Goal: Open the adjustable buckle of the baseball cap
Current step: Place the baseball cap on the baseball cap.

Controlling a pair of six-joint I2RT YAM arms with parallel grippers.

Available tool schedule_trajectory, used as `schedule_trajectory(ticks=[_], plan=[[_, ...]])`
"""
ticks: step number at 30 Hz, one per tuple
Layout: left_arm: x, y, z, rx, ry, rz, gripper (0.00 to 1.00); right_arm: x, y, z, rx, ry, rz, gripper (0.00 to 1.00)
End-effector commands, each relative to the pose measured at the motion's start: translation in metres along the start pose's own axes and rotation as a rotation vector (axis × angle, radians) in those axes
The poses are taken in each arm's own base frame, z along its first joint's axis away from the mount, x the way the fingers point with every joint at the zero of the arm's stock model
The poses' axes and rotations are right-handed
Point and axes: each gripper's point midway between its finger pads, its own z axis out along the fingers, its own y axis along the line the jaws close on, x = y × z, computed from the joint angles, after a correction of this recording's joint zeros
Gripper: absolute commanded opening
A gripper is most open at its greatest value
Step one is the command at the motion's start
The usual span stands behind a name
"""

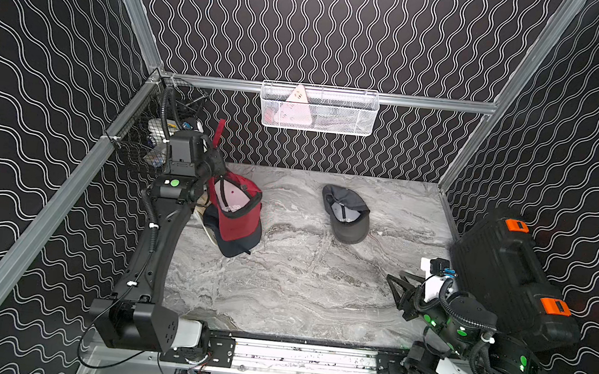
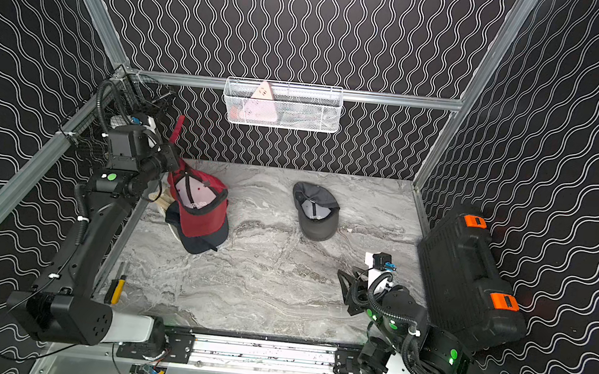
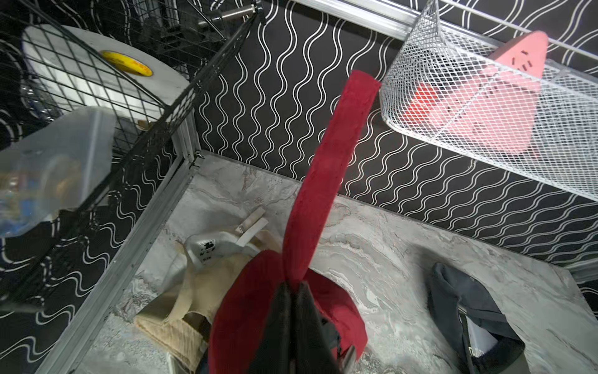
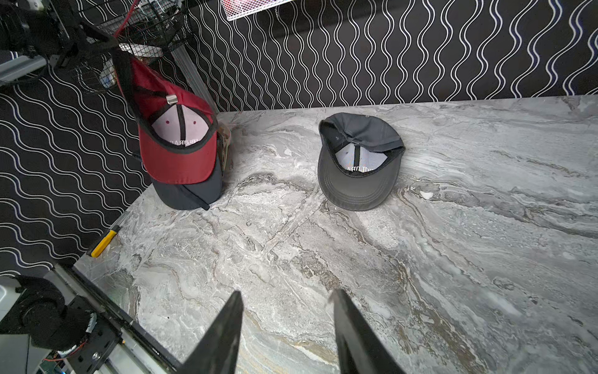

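A red baseball cap (image 1: 236,204) (image 2: 200,204) (image 4: 176,152) hangs tilted, inside up, at the table's far left, its brim resting on other caps. My left gripper (image 1: 217,165) (image 3: 294,285) is shut on its red strap (image 1: 219,133) (image 3: 326,175) at the cap's back, and the loose end of the strap sticks up past the fingers. A small metal buckle (image 4: 171,99) sits on the cap's rear band below the grip. My right gripper (image 1: 398,291) (image 4: 288,293) stands open and empty over the table's front right, far from the cap.
A grey cap (image 1: 346,215) (image 4: 357,162) lies upside down mid-table. A dark navy cap (image 1: 236,243) and a beige cap (image 3: 194,291) lie under the red one. A black wire basket (image 1: 146,132), a white mesh basket (image 1: 318,109), a black case (image 1: 506,275) and a yellow-handled tool (image 2: 116,288) line the edges.
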Motion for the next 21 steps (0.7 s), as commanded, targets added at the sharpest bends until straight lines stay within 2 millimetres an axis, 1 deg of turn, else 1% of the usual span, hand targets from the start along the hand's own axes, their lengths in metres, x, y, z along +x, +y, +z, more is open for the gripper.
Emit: schedule_trajectory(ticks=[1, 3, 4, 5, 7, 8, 9, 10, 11, 13, 14, 16, 18, 20, 21], plan=[[0.001, 0.013, 0.006, -0.069, -0.008, -0.010, 0.00, -0.003, 0.002, 0.000, -0.005, -0.010, 0.018, 0.47], [0.011, 0.018, 0.013, -0.092, 0.020, -0.010, 0.01, -0.001, 0.001, 0.001, -0.001, -0.003, 0.015, 0.47], [0.016, 0.018, 0.015, -0.090, 0.031, -0.011, 0.05, -0.002, 0.001, 0.001, -0.002, -0.003, 0.015, 0.47], [0.018, 0.018, 0.017, -0.085, 0.037, -0.012, 0.12, -0.002, 0.001, 0.001, -0.002, -0.003, 0.015, 0.47], [0.020, 0.016, 0.019, -0.071, 0.040, -0.016, 0.35, -0.002, 0.001, 0.001, -0.003, -0.006, 0.016, 0.47], [0.021, 0.013, 0.019, -0.059, 0.045, -0.013, 0.49, -0.002, 0.002, 0.001, -0.004, -0.007, 0.017, 0.47], [0.022, 0.011, 0.019, -0.052, 0.050, -0.014, 0.57, -0.002, 0.002, 0.001, -0.005, -0.007, 0.017, 0.47], [0.020, 0.007, 0.018, -0.046, 0.048, -0.009, 0.61, -0.002, 0.002, 0.001, -0.004, -0.005, 0.016, 0.47], [0.019, 0.002, 0.016, -0.046, 0.043, 0.006, 0.64, -0.001, 0.002, 0.002, -0.005, -0.004, 0.016, 0.47], [0.016, -0.008, 0.009, -0.051, 0.016, 0.049, 0.68, -0.001, 0.002, 0.003, -0.003, -0.003, 0.016, 0.47], [0.016, -0.021, 0.004, -0.032, 0.003, 0.079, 0.69, 0.000, 0.002, 0.003, -0.003, 0.000, 0.014, 0.47], [0.017, -0.040, -0.004, -0.011, -0.017, 0.128, 0.70, -0.001, 0.002, 0.003, -0.003, -0.001, 0.017, 0.47], [0.020, -0.065, -0.013, 0.038, -0.033, 0.188, 0.70, 0.000, 0.002, 0.004, -0.002, 0.000, 0.017, 0.47], [0.028, -0.098, -0.022, 0.115, -0.046, 0.263, 0.70, 0.000, 0.003, 0.003, -0.005, 0.000, 0.018, 0.47], [0.032, -0.108, -0.026, 0.132, -0.051, 0.284, 0.70, 0.000, 0.002, 0.003, -0.003, -0.002, 0.019, 0.47]])
